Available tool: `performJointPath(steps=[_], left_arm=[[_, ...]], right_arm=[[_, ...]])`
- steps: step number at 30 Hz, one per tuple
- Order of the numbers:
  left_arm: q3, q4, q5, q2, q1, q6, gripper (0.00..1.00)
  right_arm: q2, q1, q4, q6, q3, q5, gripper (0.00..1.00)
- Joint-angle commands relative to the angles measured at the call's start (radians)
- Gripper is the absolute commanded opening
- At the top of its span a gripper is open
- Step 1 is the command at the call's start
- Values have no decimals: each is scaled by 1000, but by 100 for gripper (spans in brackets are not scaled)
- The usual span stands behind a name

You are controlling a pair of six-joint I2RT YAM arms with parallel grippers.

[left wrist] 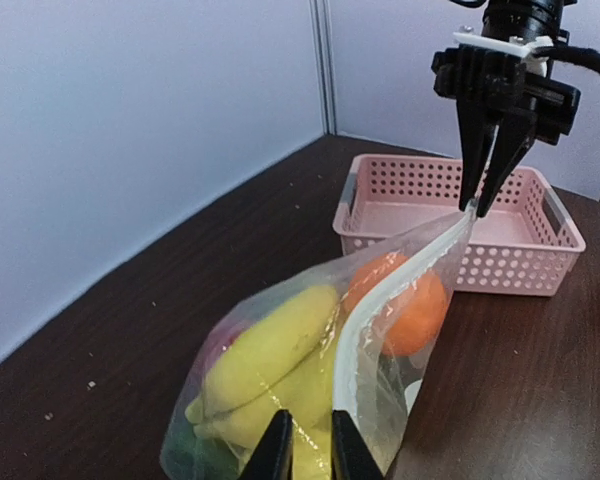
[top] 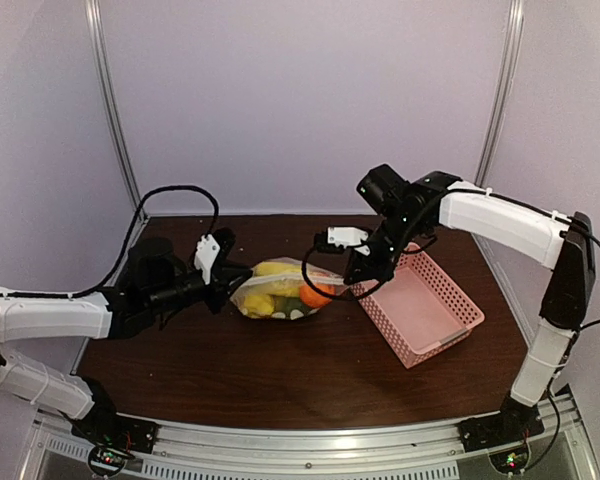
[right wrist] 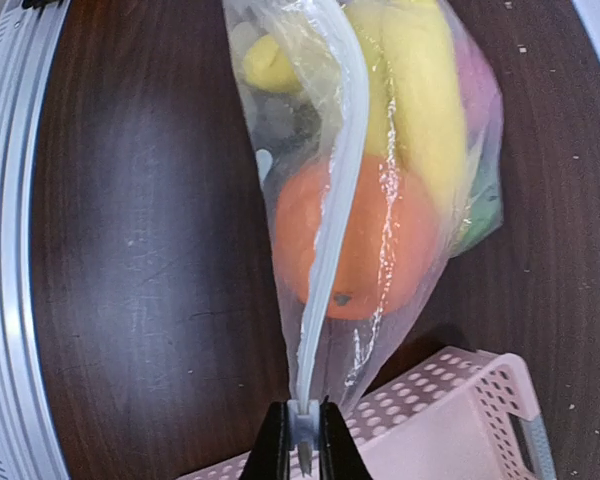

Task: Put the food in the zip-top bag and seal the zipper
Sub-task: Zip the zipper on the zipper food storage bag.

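The zip-top bag (top: pixel 280 290) is held up over the table, stretched between both grippers. Through its clear film show the food: yellow bananas (left wrist: pixel 270 350), an orange ball (left wrist: pixel 420 310) and a green piece (right wrist: pixel 480 200). The zipper (right wrist: pixel 340 180) runs as a whitish strip along the bag's upper edge. My right gripper (right wrist: pixel 302 415) is shut on the small white slider tab (right wrist: pixel 302 424) at the bag's basket-side end, also in the left wrist view (left wrist: pixel 477 205). My left gripper (left wrist: pixel 312 425) stands at the opposite end with its jaws a narrow gap apart, the bag's film right at the fingertips.
A pink lattice basket (top: pixel 420 310) sits to the right of the bag, just behind my right gripper, with nothing showing in it. Purple walls close the table at the back and sides. A metal rail (right wrist: pixel 10 200) runs along the near edge.
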Motion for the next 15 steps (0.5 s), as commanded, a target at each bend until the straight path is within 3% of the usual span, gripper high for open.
performJointPath(steps=[1, 5, 10, 15], left_arm=[[-144, 3, 95, -115, 3, -133, 15], [-220, -32, 102, -231, 2, -199, 20], [-245, -82, 113, -278, -12, -262, 28], [-186, -144, 58, -286, -12, -209, 31]], right_arm=[[-81, 77, 62, -7, -159, -58, 7], [-137, 89, 53, -15, -277, -81, 10], [-180, 97, 9, -13, -329, -136, 41], [-233, 91, -41, -12, -299, -172, 51]])
